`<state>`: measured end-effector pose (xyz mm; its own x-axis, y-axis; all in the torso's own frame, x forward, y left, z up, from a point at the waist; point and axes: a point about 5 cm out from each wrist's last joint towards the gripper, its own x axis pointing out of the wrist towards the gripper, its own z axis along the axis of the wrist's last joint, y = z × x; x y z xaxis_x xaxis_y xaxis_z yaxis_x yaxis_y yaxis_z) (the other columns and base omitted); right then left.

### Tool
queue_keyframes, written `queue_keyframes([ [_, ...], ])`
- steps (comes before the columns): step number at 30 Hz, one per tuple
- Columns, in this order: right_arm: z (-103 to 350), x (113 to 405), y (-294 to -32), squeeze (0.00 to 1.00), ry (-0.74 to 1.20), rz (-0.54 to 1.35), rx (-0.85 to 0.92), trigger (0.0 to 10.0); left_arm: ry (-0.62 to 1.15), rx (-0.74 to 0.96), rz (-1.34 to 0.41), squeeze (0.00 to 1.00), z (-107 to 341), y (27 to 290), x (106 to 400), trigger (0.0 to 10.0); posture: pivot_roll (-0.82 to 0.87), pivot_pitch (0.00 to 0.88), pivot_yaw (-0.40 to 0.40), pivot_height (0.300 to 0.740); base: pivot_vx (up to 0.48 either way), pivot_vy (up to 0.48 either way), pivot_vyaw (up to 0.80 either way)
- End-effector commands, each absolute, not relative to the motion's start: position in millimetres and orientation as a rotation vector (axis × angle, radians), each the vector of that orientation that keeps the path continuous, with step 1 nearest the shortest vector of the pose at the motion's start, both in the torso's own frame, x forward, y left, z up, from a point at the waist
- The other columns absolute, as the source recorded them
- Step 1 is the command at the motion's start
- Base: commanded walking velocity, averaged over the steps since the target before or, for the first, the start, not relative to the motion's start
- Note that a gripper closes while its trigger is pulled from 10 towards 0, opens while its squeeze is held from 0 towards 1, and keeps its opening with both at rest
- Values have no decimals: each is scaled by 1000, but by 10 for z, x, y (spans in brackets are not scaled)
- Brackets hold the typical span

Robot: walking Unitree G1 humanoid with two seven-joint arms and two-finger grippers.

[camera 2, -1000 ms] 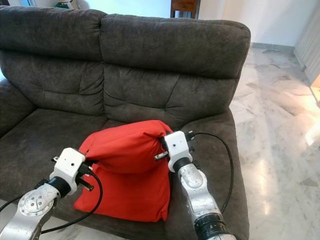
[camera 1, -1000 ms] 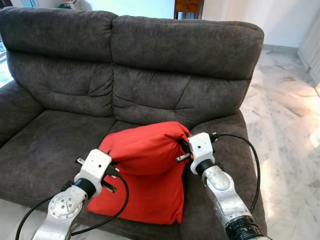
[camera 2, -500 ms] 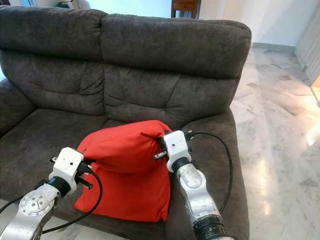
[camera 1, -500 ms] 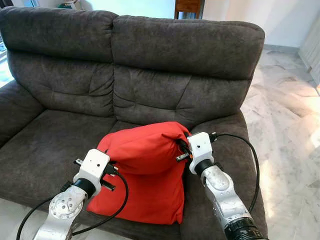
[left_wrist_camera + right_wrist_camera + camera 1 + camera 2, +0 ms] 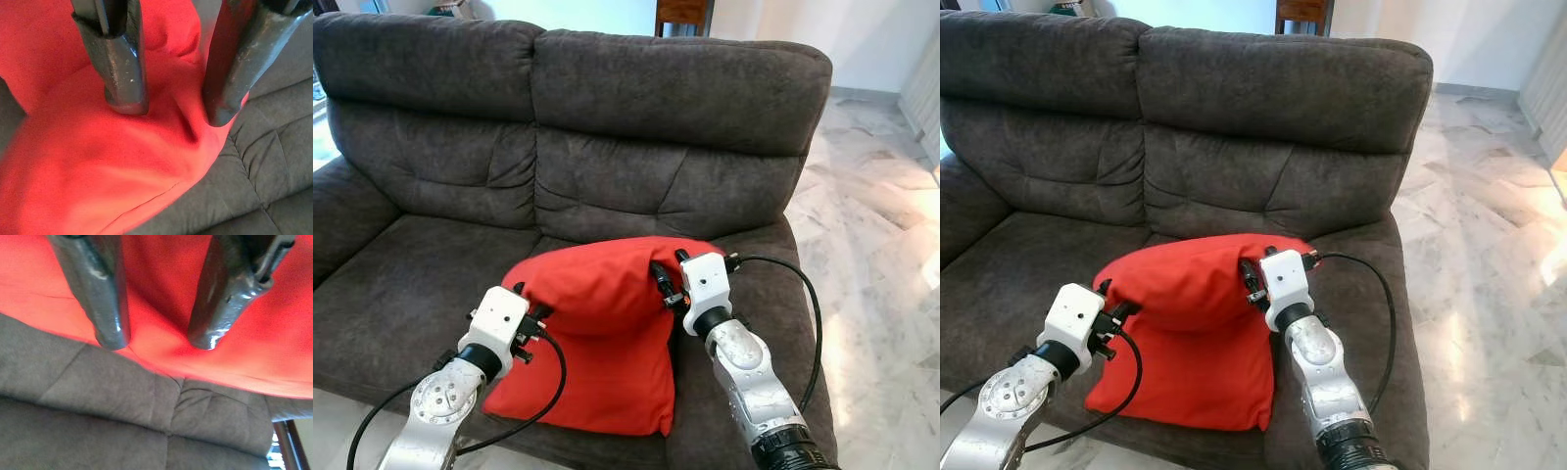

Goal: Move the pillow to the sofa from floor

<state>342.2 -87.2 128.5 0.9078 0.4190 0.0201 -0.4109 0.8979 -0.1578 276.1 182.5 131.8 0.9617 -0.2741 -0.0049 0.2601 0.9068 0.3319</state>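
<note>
The red pillow (image 5: 597, 323) lies on the dark grey sofa (image 5: 421, 274), on the right seat cushion, its lower half reaching nearly to the seat's front edge. My left gripper (image 5: 530, 311) is against the pillow's upper left side. In the left wrist view its fingers (image 5: 122, 73) stand apart and press into the red fabric (image 5: 73, 161). My right gripper (image 5: 664, 279) is at the pillow's upper right edge. Its fingers (image 5: 107, 303) are spread over the pillow's edge (image 5: 161, 279), with sofa fabric beyond.
The sofa's backrest (image 5: 675, 108) rises just behind the pillow, and the left seat cushion (image 5: 401, 284) is bare. Glossy marble floor (image 5: 881, 245) runs to the right of the sofa. A wooden piece of furniture (image 5: 680, 12) stands behind it.
The pillow's top has dropped and spread toward the backrest and to the right. Both grippers have shifted slightly forward, and their fingers now show spread on the fabric.
</note>
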Motion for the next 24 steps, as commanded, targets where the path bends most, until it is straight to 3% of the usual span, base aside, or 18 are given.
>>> queue_keyframes([
  [1,1288,3396,-853,1000,-56,436,-133,10000,-37,359,-275,1000,1296,1842,2756,10000,61,130,10,740,0,0,0],
  [6,1296,3373,-907,1000,-59,413,-136,10000,-52,382,-242,1000,1330,1892,2789,10000,64,130,9,740,0,0,0],
  [7,1290,3375,-942,835,-54,395,-134,10000,-49,395,-233,0,1332,1908,2796,10000,64,129,8,740,0,0,0],
  [8,1290,3375,-942,835,-54,395,-134,10000,-49,395,-233,0,1332,1908,2796,10000,64,129,8,740,0,0,0],
  [9,1248,3382,-1071,0,-27,330,-98,10000,-35,410,-222,0,1305,1952,2804,10000,65,130,8,740,0,0,0],
  [14,1010,3276,-1428,0,62,199,-77,10000,64,404,-197,0,984,2152,2721,10000,48,129,10,740,0,0,0],
  [19,473,2944,-2043,0,258,-28,-73,10000,206,351,-155,0,621,2312,2613,10000,39,117,24,740,0,0,0],
  [20,473,2944,-2043,0,258,-28,-73,10000,206,351,-155,0,621,2312,2613,10000,39,117,24,740,0,0,0],
  [21,221,2742,-2323,0,357,-177,-36,10000,278,314,-136,0,446,2345,2562,10000,26,107,30,740,0,0,0],
  [24,-25,2496,-2539,0,462,-315,1,10000,353,311,-146,0,260,2336,2496,10000,21,102,35,740,0,0,0],
])
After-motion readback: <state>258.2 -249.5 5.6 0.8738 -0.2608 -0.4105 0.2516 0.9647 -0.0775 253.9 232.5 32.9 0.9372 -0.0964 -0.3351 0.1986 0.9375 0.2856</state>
